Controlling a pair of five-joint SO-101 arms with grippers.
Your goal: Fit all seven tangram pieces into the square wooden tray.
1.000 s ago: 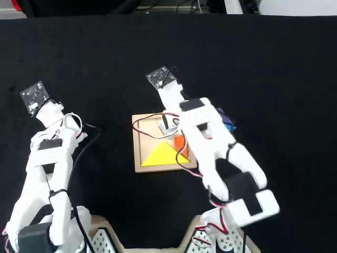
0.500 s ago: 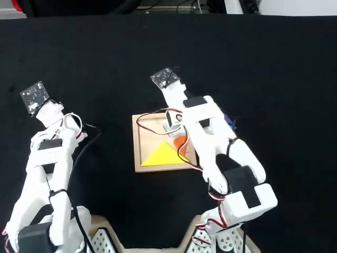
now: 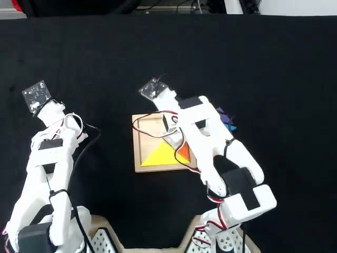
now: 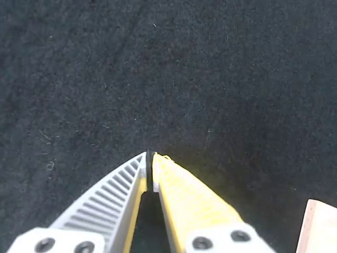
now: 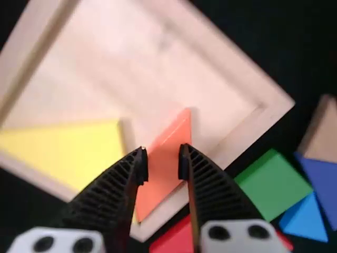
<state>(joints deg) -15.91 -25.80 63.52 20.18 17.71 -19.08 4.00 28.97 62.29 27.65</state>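
The square wooden tray (image 3: pixel 138 143) lies at the table's middle, and its rim (image 5: pixel 247 124) is close under my right wrist. A yellow triangle (image 5: pixel 68 150) (image 3: pixel 159 154) lies flat inside it. An orange parallelogram (image 5: pixel 167 142) (image 3: pixel 184 153) lies beside the yellow triangle, against the tray's rim. My right gripper (image 5: pixel 161 152) hovers just over the orange parallelogram, its fingers a little open with the piece showing between them. My left gripper (image 4: pixel 149 155) is shut on nothing above bare black cloth, left of the tray.
Loose pieces lie outside the tray on its right: a green square (image 5: pixel 271 182), a dark blue piece (image 5: pixel 318 176), a light blue triangle (image 5: pixel 305 219), a red piece (image 5: pixel 176 238) and a tan piece (image 5: pixel 322 124). The right arm (image 3: pixel 210 142) covers the tray's right side.
The right wrist has turned to the left over the tray. The orange parallelogram has gone from near the tray's middle to lying lower and more to the right. The left arm kept still.
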